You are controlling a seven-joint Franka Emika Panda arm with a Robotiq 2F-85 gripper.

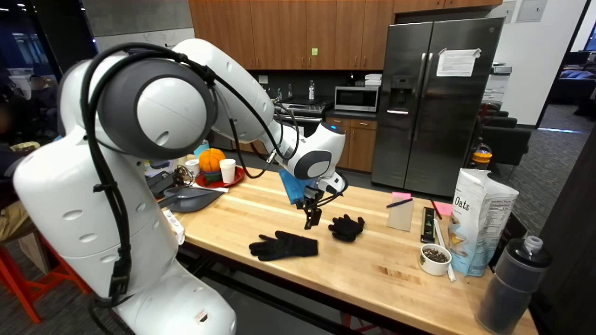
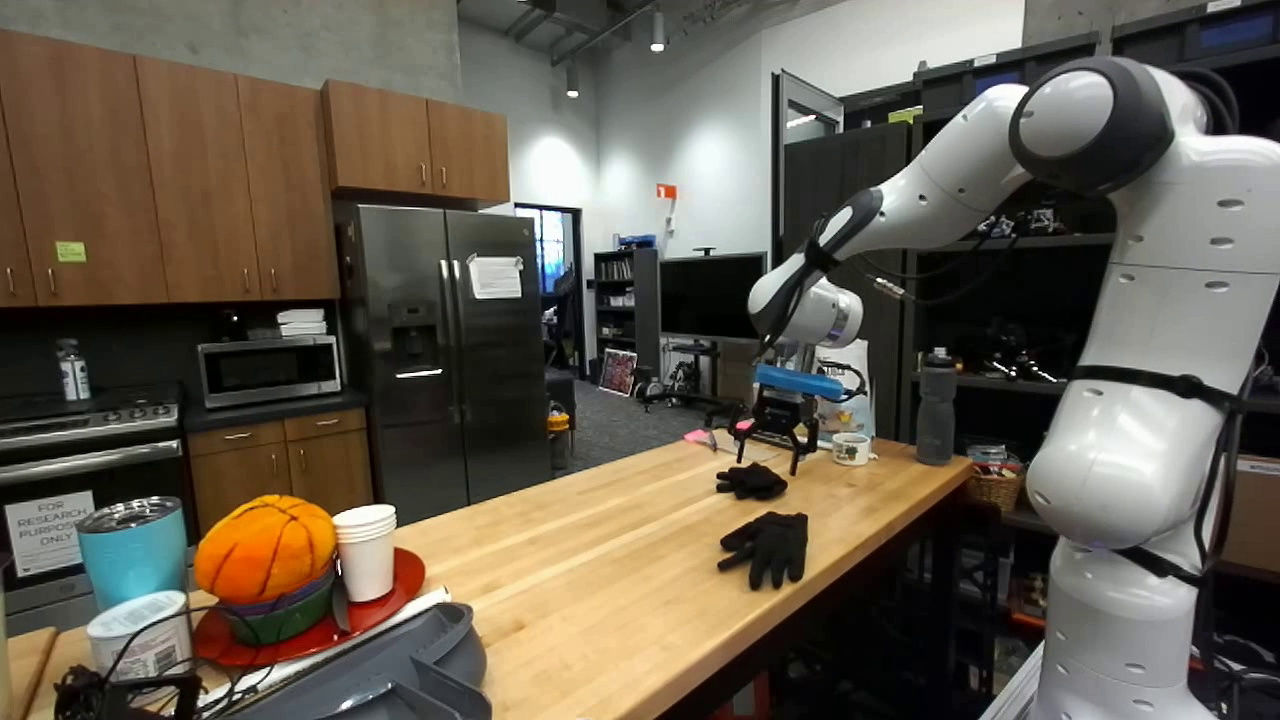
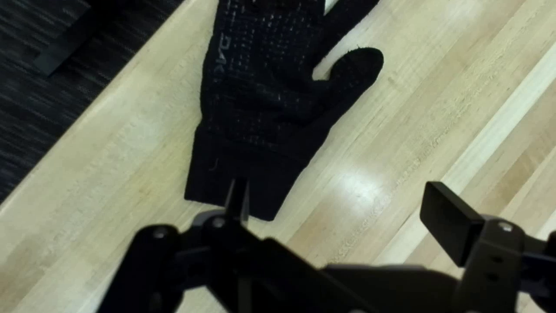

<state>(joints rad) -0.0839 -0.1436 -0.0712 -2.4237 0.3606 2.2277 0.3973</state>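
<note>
My gripper [image 1: 313,219] points down above the wooden table, its fingers spread and nothing between them. It also shows in an exterior view [image 2: 768,456] and in the wrist view [image 3: 341,208]. A black glove [image 1: 287,246] lies flat by the table's near edge. In the wrist view this flat glove [image 3: 265,100] has its cuff behind my left-hand finger; its fingertips are cut off by the frame. A bunched black glove [image 1: 345,228] lies farther in, close to the gripper; it also shows in an exterior view [image 2: 752,481]. I see no contact with either glove.
An oats bag [image 1: 479,232], a small white bowl [image 1: 433,267] and a grey bottle [image 1: 512,288] stand at one end of the table [image 1: 354,284]. A red plate [image 2: 405,590] with an orange plush pumpkin [image 2: 266,550] and stacked cups, plus a grey dustpan [image 2: 440,640], are at the opposite end.
</note>
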